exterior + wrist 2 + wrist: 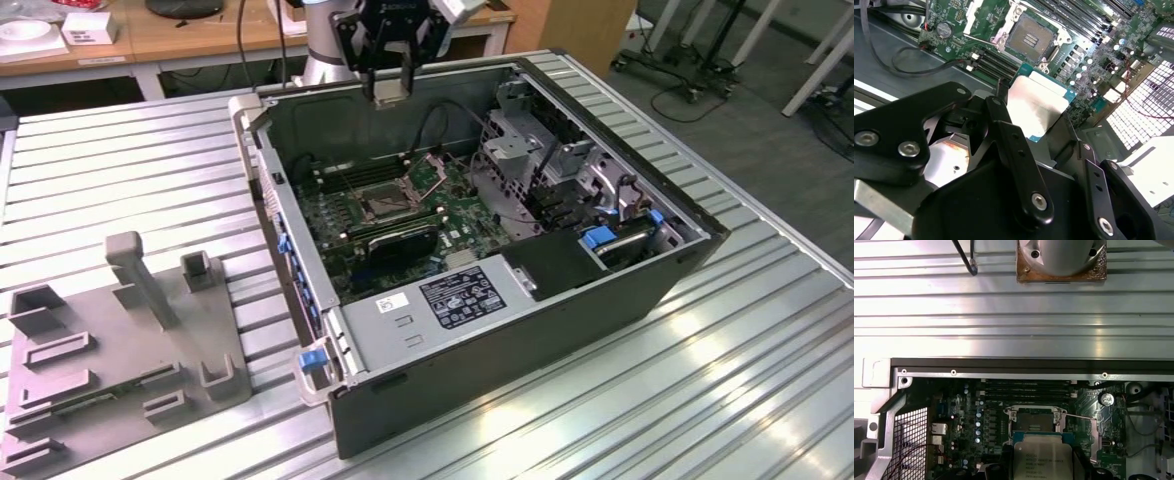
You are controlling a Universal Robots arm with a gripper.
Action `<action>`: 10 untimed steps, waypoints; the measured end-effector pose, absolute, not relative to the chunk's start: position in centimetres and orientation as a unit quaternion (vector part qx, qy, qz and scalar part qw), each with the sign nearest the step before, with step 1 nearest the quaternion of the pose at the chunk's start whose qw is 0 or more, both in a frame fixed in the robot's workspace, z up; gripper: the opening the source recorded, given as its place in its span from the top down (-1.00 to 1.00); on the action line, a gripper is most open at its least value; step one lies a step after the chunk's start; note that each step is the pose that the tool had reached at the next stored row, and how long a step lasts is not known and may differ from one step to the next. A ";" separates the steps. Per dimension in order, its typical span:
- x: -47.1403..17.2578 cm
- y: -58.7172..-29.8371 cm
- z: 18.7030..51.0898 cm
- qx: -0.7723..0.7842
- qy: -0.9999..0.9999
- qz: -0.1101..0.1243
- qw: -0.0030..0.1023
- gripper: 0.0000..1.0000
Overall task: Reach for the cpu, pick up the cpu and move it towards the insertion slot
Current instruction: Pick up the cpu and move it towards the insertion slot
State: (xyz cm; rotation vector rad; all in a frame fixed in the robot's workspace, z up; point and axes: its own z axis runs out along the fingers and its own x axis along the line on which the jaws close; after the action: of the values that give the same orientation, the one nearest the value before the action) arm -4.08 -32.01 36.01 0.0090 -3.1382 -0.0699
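Black two-finger gripper [387,95], top centre of exterior view, pinching small flat silvery-beige square cpu [387,96] by its edges. Held face level above open black computer case [641,290], likely to match socket plane. In second wrist view cpu [1038,107] sits mid-frame, just beside silvery-framed dark-centred insertion slot [1030,36] at upper centre; not yet seated. Grey plastic tray [94,350] lower left, well apart.

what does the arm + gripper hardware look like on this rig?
The gripper is black, built of flat linkage bars joined by silver screws and pivot pins, seen up close in the second wrist view. In the exterior view the arm behind it is a silvery-grey tube with black cables running alongside.
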 end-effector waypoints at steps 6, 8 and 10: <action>-4.2 -32.0 36.0 0.003 -1.000 -0.022 0.001 -0.09; -4.2 -32.0 36.0 0.003 -1.000 -0.022 0.001 -0.09; -4.3 -32.0 36.0 0.003 -1.000 -0.022 0.001 -0.09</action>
State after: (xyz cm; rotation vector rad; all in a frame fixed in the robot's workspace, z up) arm -4.28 -32.01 36.01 0.0089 -3.1382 -0.0699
